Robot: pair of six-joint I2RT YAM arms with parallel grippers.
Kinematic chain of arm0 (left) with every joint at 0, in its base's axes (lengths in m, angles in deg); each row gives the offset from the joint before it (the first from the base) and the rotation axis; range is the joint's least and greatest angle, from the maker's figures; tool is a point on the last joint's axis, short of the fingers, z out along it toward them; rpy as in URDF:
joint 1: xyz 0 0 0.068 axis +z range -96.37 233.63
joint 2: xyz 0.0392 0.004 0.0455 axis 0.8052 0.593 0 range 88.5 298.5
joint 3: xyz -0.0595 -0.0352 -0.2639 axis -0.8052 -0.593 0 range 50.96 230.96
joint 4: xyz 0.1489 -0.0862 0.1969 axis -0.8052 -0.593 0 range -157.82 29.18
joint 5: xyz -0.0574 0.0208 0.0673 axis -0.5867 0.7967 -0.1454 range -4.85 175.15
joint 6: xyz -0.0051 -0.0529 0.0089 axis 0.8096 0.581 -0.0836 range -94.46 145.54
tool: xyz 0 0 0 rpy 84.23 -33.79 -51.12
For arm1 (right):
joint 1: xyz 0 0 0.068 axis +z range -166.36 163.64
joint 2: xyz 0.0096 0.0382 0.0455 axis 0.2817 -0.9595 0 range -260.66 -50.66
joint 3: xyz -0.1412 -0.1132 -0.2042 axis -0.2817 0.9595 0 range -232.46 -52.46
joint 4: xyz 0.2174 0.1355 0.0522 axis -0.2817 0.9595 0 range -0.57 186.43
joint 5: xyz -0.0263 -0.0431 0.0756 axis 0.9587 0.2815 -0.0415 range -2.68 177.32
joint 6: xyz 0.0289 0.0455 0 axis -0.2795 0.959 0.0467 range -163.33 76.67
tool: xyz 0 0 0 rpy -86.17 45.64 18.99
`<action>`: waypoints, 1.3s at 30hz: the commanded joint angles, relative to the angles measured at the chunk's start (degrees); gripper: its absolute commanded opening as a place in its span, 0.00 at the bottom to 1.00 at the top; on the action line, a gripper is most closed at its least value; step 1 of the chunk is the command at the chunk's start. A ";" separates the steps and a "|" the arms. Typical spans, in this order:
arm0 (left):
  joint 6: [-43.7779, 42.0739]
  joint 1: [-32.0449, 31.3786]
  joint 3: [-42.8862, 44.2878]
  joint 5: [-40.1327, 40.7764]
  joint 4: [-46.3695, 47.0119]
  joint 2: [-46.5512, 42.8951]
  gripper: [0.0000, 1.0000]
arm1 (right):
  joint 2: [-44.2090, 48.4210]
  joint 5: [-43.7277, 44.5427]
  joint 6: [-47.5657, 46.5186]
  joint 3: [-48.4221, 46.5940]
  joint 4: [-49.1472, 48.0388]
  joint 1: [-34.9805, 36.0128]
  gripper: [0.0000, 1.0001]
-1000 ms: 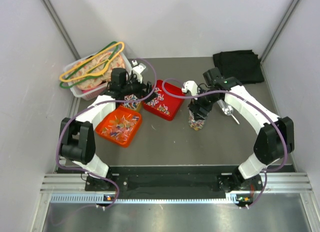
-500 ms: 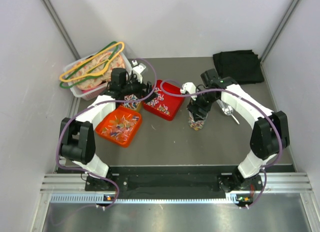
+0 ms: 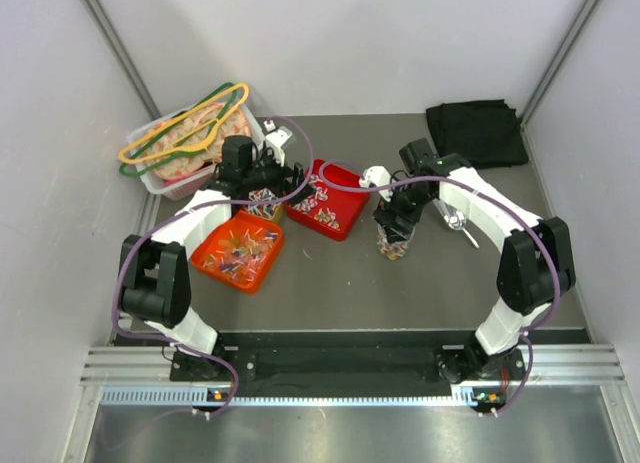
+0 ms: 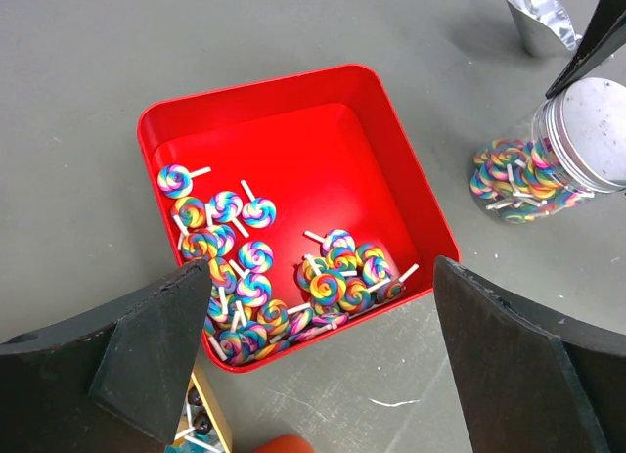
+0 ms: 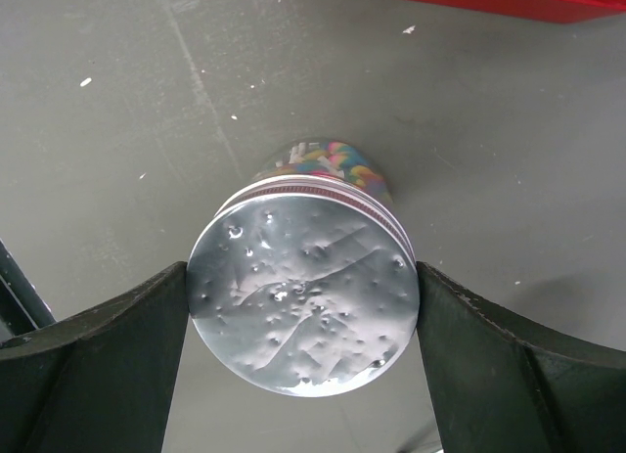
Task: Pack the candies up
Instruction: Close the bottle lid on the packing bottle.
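The candies are tiny rainbow swirl sweets on white sticks. Many lie in a red tray, which also shows in the top view. More fill a clear jar with a silver lid. My right gripper is shut on that lid from above, one finger touching each side. My left gripper is open and empty, hovering above the near edge of the red tray; it also shows in the top view. The jar stands to the right of the tray in the left wrist view.
An orange tray with more candies sits front-left of the red one. A clear bin of pink-orange items with coloured hangers stands at the back left. A black cloth lies at the back right. A metal scoop lies right of the jar.
My right arm's elbow has shifted a little to the left while its gripper stays on the jar's lid. The left arm has not moved.
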 commanded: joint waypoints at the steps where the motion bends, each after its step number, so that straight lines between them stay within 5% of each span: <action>1: 0.40 0.05 0.44 -1.53 2.76 0.43 0.99 | -1.09 -0.15 -0.65 -1.17 -1.82 -0.59 0.78; 14: 0.58 0.05 0.53 -2.06 2.67 0.52 0.99 | -2.06 0.55 1.28 -0.65 -2.44 -0.59 0.84; 21: 0.84 0.05 0.53 -2.32 2.85 0.69 0.99 | -2.23 0.81 1.54 0.32 -3.23 -0.68 0.98; 39: 0.93 0.05 1.05 -2.41 3.02 1.66 0.99 | 2.25 6.79 2.16 3.04 -5.25 0.90 0.99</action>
